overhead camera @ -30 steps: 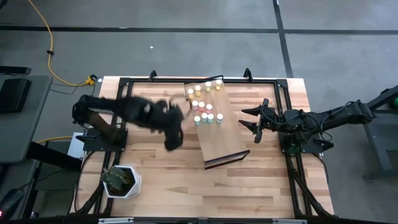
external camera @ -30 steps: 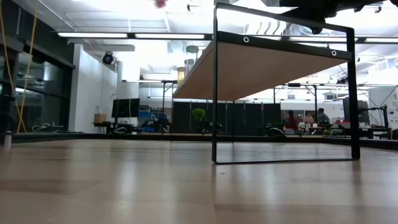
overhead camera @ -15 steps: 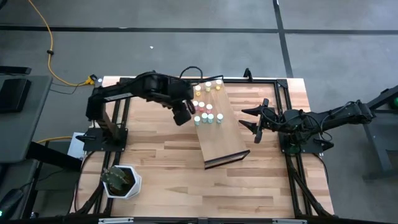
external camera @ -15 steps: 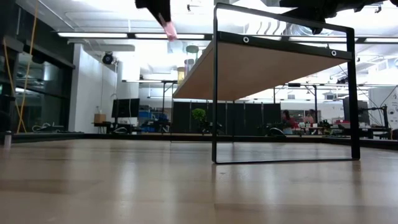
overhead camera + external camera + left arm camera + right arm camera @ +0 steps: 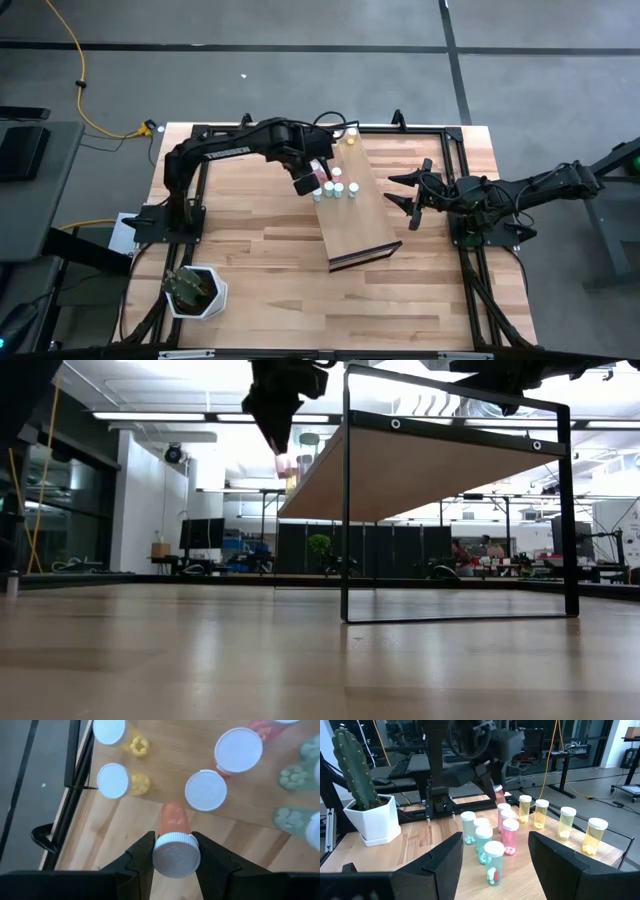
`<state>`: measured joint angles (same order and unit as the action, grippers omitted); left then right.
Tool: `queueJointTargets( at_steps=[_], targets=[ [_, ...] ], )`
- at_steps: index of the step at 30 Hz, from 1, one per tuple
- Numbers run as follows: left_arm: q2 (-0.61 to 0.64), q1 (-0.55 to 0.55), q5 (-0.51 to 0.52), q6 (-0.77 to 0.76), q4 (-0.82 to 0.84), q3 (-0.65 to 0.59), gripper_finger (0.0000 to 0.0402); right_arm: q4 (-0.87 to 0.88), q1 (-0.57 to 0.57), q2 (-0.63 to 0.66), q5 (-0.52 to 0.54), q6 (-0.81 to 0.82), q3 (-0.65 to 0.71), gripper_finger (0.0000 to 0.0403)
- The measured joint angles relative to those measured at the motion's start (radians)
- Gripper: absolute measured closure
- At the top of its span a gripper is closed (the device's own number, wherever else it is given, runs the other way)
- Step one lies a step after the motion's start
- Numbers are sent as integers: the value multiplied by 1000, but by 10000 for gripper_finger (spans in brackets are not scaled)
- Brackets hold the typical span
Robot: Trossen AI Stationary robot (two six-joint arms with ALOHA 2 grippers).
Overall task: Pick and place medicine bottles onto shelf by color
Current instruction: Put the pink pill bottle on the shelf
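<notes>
The shelf [image 5: 355, 215], a light-wood board on a dark frame, stands on the tabletop [image 5: 250, 250]. Several white-capped medicine bottles stand at its far end in groups: yellow [image 5: 114, 780], pink [image 5: 206, 790] and teal [image 5: 295, 775]. My left gripper [image 5: 312, 180] hovers over the shelf's left edge, shut on a pink bottle [image 5: 175, 820]. It also shows in the low view as the left gripper [image 5: 275, 405]. My right gripper [image 5: 398, 195] waits open to the right of the shelf, pointing level at the bottles, nothing between its fingers. My left gripper pinches the pink bottle at its white cap [image 5: 176, 854], one finger [image 5: 140, 860] on each side. The fingers come from above, slanting down. The bottle hangs below them, cap toward the wrist and pink body pointing down, clear of shelf and table.
A potted cactus in a white pot [image 5: 195, 290] stands at the table's near left corner. Black frame rails [image 5: 200, 135] run along the table's edges. The near half of the shelf board [image 5: 365, 235] is bare wood. The shelf's dark leg frame [image 5: 345, 510] stands on the tabletop.
My left gripper has swung toward the table's right and far edges, from over the bare tabletop to the shelf's left edge, sinking a little and tipping further downward. It has stayed shut on the pink bottle, which has travelled with it, clear of everything.
</notes>
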<state>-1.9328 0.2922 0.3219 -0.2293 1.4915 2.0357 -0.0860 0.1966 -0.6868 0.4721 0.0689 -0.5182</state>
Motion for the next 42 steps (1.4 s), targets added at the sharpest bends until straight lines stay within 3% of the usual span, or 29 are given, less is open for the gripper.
queueJointTargets(
  at_steps=[10,20,28,42],
  targets=[
    [-15,7,-3,45,-86,0,291,0,0,0,0,0,0,187],
    [-15,0,-98,91,-97,0,291,0,0,0,0,1,0,187],
    [-15,4,-76,86,-74,0,291,0,0,0,0,1,0,187],
    [-15,16,-219,84,-28,0,291,0,0,0,0,1,0,187]
  ],
)
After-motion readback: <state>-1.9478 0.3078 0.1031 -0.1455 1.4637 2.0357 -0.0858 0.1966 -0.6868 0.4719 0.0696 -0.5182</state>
